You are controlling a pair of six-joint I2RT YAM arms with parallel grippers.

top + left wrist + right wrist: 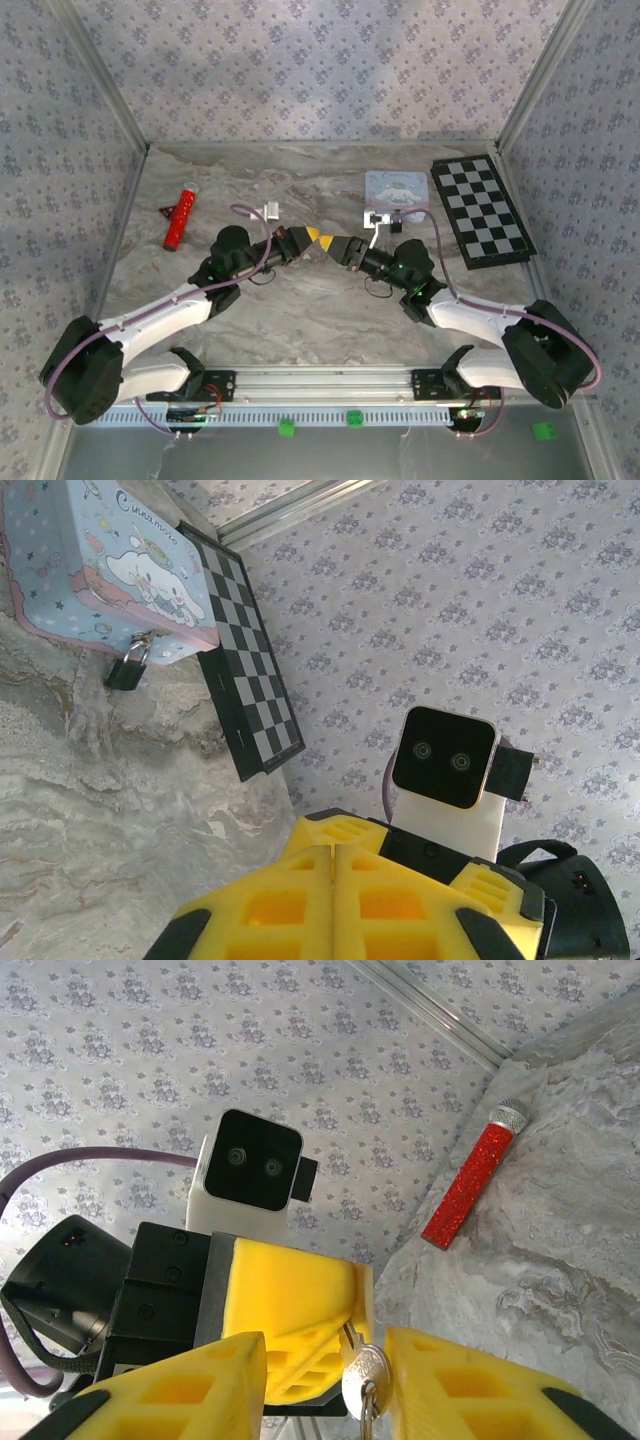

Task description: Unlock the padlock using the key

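Caution, a mistimed release would likely drop onto the counter (300, 310), short of the pale blue tin (397, 188) at 1 o'clock: left pincer (334, 840) fully closed, right pincer (328, 1370) part open, padlock (127, 670) hanging off the tin's near edge, key (365, 1375) pinched by its blade in the left, head between the right's fingers.

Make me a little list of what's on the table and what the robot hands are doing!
key: silver, pinched at the tip of the left gripper
left gripper: fingers shut
right gripper: fingers open, one either side of the key
padlock: small, dark, hanging from the clasp of the blue tin
blue tin: lying at the back of the table
chessboard: right of the tin
red tube: far left
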